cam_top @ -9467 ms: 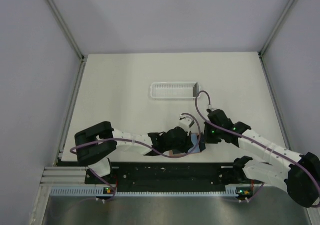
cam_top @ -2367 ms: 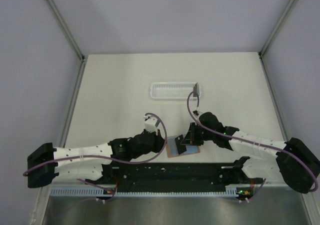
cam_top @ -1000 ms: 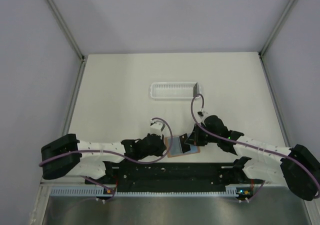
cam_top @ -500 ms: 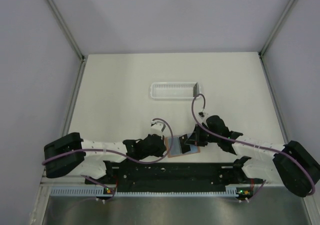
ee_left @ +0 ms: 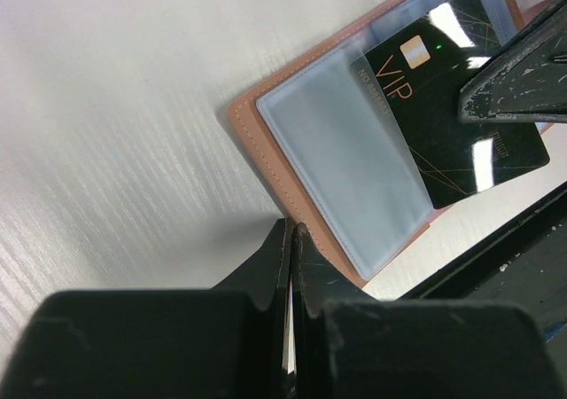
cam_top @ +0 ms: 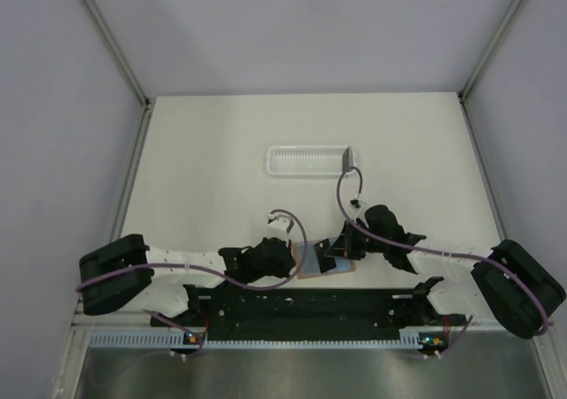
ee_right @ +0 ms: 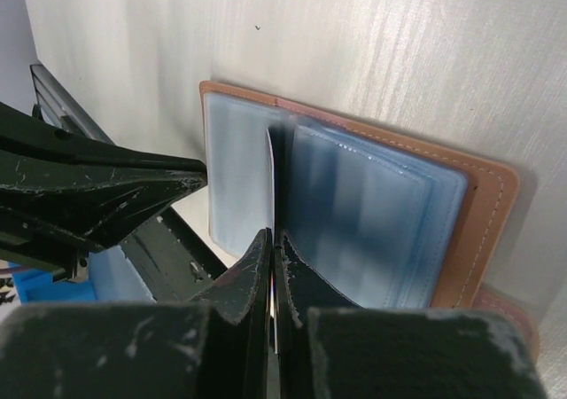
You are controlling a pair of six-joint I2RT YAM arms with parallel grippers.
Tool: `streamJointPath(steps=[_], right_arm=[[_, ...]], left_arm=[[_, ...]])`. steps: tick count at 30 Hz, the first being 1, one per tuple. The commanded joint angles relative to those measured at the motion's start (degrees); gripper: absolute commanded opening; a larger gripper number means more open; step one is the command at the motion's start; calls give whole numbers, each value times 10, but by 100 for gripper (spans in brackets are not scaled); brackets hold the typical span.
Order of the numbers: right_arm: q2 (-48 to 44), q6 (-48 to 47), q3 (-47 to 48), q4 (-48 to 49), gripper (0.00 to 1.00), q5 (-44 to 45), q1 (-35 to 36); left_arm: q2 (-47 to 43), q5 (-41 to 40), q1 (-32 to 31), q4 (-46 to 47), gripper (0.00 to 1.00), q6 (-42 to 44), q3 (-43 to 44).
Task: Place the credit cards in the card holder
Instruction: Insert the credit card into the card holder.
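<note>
The left gripper is being shown closer to the card holder (ee_left: pixel 345 168) than in the overhead frame of two seconds ago, the left arm being swung in from the left; over the last half second almost nothing is being altered. Holder: being kept open on the table (cam_top: pixel 221 168) near its front edge, beside the black base rail (cam_top: pixel 301 303). Left gripper (ee_left: pixel 290 232): fingers being held together, tips being pressed at the holder's leather edge; whether leather is being nipped between them is not being shown. Right gripper (ee_right: pixel 273 236): being clamped on one black credit card (ee_left: pixel 443 124), which is being offered askew to the clear sleeves. Hazards being judged: the card's leading corner being caught on a sleeve mouth and the plastic being buckled; the card being slid between pages rather than into a pocket; the holder being pushed toward the rail, since only its edge is being restrained. Views: the card's "VIP" lettering is being given by the left wrist only; the fanned sleeves and the card edge-on between the fingers by the right wrist only; the white tray (cam_top: pixel 306 148), with what is being taken for the second card (cam_top: pixel 347 158) upright at its right end, by the overhead only.
</note>
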Motion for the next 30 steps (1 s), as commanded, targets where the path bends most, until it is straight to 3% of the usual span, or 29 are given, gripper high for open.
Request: streamJointPath(steps=[1, 15, 30], right_arm=[[15, 1, -7, 39, 0, -10, -9], [56, -3, -6, 69, 0, -6, -15], [119, 57, -34, 178, 0, -39, -6]], left_arm=[[8, 2, 2, 23, 0, -4, -5], [12, 4, 2, 20, 0, -3, 0], [12, 7, 2, 19, 0, -5, 1]])
